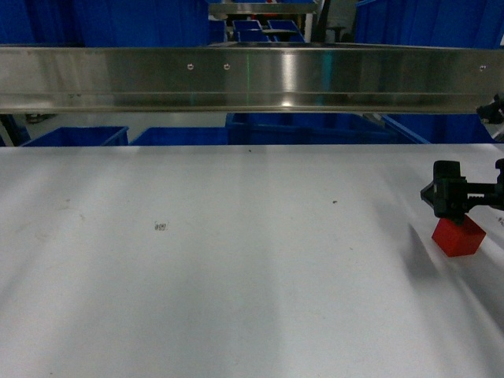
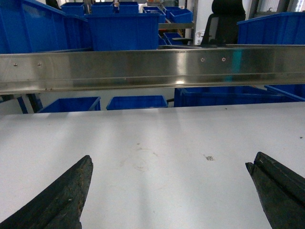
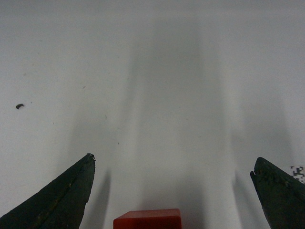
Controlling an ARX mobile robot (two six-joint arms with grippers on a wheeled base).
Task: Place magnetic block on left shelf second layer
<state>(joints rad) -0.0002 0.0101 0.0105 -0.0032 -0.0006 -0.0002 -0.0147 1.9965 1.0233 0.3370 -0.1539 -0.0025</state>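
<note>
Red magnetic block (image 3: pixel 147 218) btwn wide-apart right gripper (image 3: pixel 174 191) jaws; left gripper (image 2: pixel 169 191) jaws apart; blue crates (image 2: pixel 125 29) behind.

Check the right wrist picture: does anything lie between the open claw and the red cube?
Nothing visible does. The magnetic block sits on the bare white table between the right claw's spread fingers.

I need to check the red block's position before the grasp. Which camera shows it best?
The head view: the magnetic block sits whole on the white table, under the right gripper. The right wrist view shows only its top edge between open jaws; the left wrist view shows none.
</note>
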